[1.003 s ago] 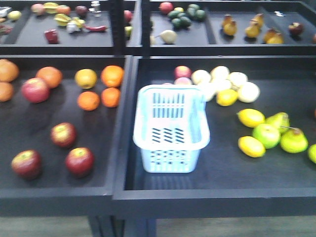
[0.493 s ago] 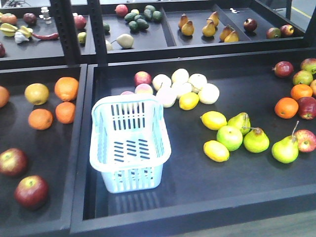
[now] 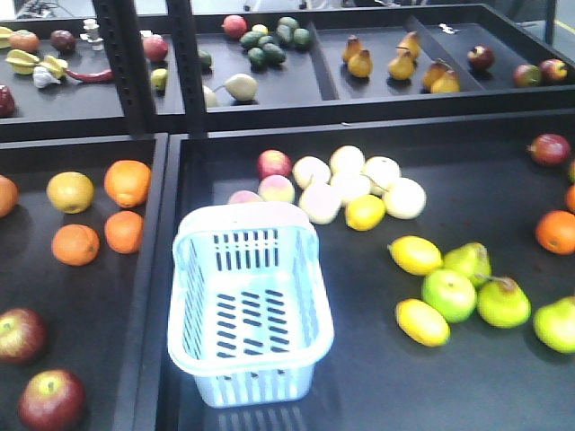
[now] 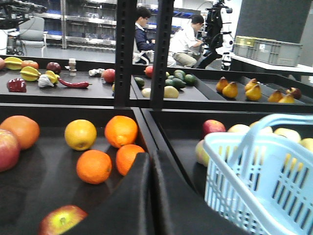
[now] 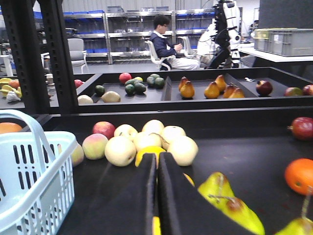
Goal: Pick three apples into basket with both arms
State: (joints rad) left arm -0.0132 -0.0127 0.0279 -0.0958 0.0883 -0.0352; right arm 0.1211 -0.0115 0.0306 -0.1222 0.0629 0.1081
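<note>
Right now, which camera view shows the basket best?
The exterior front-facing view: the basket is seen whole from above, and it is empty. The left wrist view catches only part of one side, cropped at right; the right wrist view shows only one corner, cropped at left.

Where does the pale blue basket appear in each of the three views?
Front view: basket at lower centre.
Left wrist view: basket at lower right.
Right wrist view: basket at lower left.
Shared landmark: red apple just behind it.
</note>
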